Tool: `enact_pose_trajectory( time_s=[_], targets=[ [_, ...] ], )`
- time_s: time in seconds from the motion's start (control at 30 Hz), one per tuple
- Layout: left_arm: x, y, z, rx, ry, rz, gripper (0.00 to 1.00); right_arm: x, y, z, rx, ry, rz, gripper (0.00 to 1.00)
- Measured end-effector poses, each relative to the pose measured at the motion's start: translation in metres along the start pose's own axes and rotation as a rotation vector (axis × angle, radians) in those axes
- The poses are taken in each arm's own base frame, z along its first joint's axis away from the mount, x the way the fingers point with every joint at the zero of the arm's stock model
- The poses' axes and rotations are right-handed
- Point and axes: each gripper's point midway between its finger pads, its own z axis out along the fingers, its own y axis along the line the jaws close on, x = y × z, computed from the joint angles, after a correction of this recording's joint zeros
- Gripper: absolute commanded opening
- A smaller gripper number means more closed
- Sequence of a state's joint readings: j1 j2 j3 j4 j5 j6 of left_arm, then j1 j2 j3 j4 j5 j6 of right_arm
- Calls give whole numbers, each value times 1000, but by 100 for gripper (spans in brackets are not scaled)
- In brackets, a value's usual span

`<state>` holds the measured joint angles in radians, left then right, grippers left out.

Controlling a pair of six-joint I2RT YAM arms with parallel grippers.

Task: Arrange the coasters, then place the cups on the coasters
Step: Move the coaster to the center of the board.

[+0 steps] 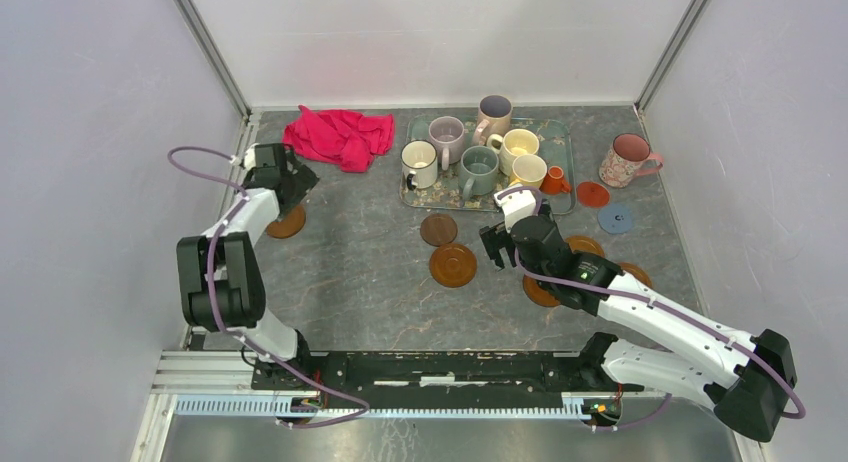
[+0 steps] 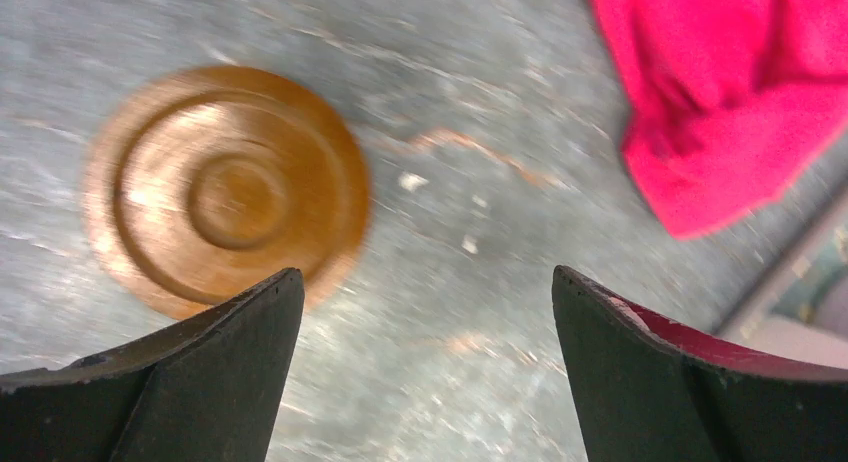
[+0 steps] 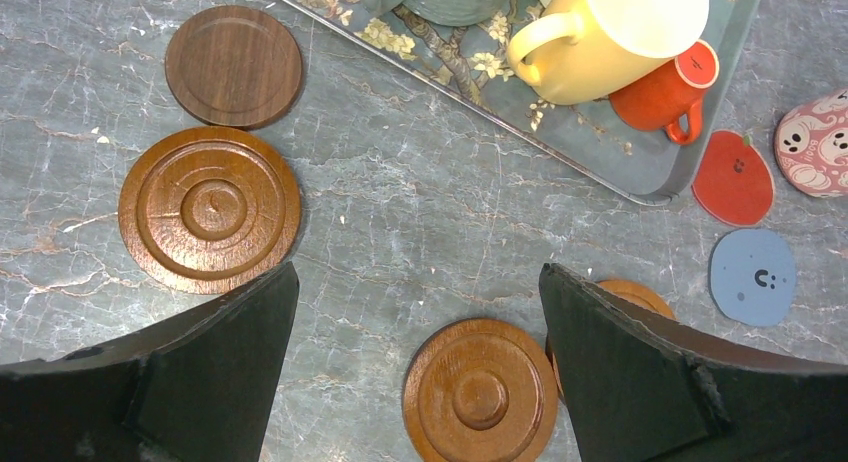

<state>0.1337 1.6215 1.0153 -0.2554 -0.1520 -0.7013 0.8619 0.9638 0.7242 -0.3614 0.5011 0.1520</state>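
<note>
Print on blue coaster [image 3: 752, 276]: small dark mark, perhaps face.

Amber ringed coasters [image 3: 210, 209], red cloth [image 1: 340, 137], teal blossom-patterned tray [image 3: 580, 142], yellow mug [image 3: 610, 42], orange cup [image 3: 660, 92].

Left gripper [image 1: 291, 186] sits middle left of the top view, elbow folded below it, right gripper [image 1: 497, 248] reaches diagonally from lower right to about centre, and both have their jaws spread wide apart.
</note>
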Motion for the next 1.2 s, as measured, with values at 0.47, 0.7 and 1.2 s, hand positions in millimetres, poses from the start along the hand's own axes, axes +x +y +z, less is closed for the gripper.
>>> enact_pose_trajectory(
  time_s=[0.47,0.7,1.2],
  targets=[
    [127,-127,-90,339,82,347,100,-4,-5,-1,27,4,-1,98],
    [180,-148,-112,425,126,454,100,-4,-6,-1,36,5,19,98],
    [286,-202,-107,514,250,627,100,-5,-4,-4,34,22,71,98]
  ],
)
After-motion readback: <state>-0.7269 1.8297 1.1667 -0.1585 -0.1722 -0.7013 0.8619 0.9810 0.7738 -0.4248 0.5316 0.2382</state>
